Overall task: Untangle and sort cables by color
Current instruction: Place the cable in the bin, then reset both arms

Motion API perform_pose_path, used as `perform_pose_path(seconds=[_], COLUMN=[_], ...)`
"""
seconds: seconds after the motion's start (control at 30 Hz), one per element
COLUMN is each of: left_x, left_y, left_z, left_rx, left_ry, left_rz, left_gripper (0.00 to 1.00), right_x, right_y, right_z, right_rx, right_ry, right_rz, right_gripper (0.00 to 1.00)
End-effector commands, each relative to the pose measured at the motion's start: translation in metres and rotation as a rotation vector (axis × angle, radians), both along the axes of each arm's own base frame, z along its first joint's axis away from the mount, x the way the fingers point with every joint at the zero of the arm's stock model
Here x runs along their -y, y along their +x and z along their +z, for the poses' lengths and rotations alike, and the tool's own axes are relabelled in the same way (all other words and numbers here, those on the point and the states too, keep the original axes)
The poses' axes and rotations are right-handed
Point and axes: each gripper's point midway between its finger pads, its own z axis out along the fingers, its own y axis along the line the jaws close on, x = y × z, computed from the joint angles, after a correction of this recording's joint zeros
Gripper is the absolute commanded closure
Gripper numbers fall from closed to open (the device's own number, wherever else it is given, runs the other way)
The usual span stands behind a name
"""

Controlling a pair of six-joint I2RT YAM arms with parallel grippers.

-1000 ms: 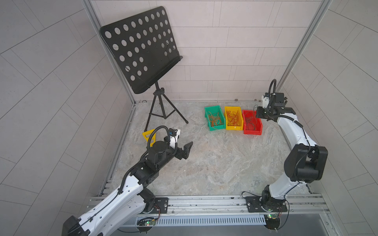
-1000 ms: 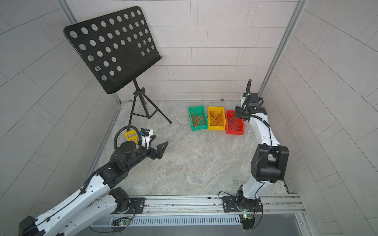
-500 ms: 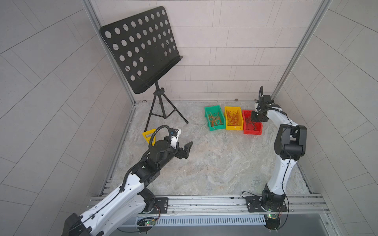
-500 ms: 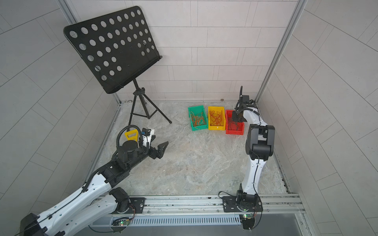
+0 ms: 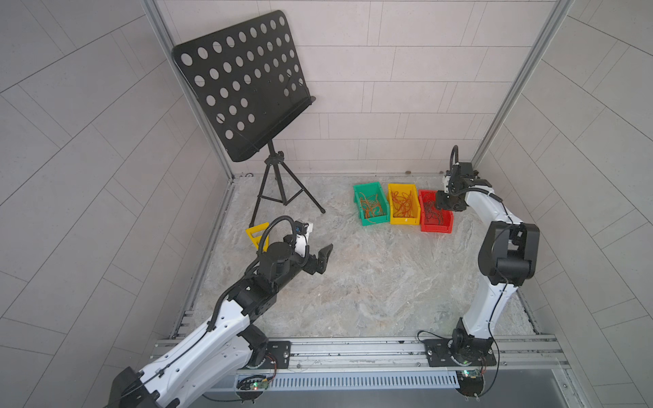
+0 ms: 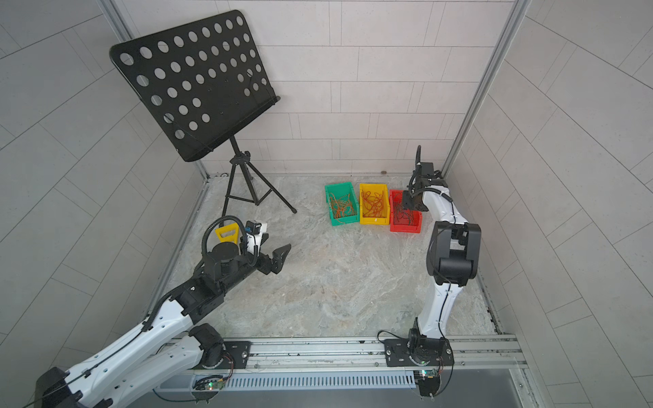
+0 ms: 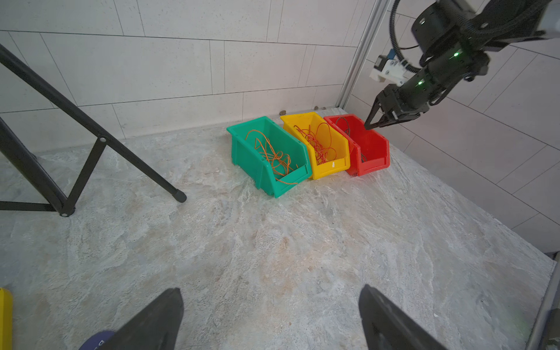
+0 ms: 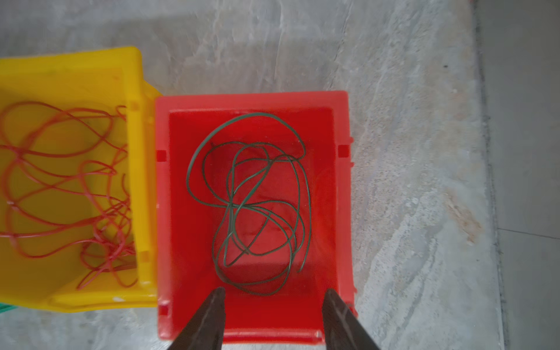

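Hovering half-open, empty: right tool (image 8: pixel 273 291) over dark green cable (image 8: pixel 231 206) in red bin (image 8: pixel 251 101).

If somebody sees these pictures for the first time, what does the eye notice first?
Three bright bins stand in a row at the back: green bin, yellow bin, red bin, each holding thin tangled cables. The right gripper hangs open above the red bin, where a dark cable lies loose. A tall black perforated music stand stands in the back left corner.

No readable text, label or number anywhere; white patch (image 7: pixel 332 164) on yellow bin (image 7: pixel 324 173) possibly sticker, illegible.
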Motion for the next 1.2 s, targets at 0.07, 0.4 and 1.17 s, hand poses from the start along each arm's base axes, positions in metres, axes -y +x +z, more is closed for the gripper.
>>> perform_pose_path(seconds=[0.07, 0.4, 1.17], left_x=[-0.017, -0.123, -0.223], left_y=[0.018, 0.056, 0.046], left_z=[-0.002, -0.01, -0.054], left_rx=[0.005, -0.048, 0.161], left_ry=[0.01, -0.039, 0.185], left_rz=[0.136, 0.591, 0.969], left_gripper=[0.0, 0.0, 0.0], right_x=[-0.014, -0.029, -0.028], right_y=[-0.032, -0.13, -0.117], right_z=[0.069, 0.141, -0.013], right_rx=[0.148, 0.557, 0.685], right_ry=[0.017, 0.02, -0.012], right_rz=[0.019, -0.025, -0.046], right_gripper=[0.36, 0.08, 0.0])
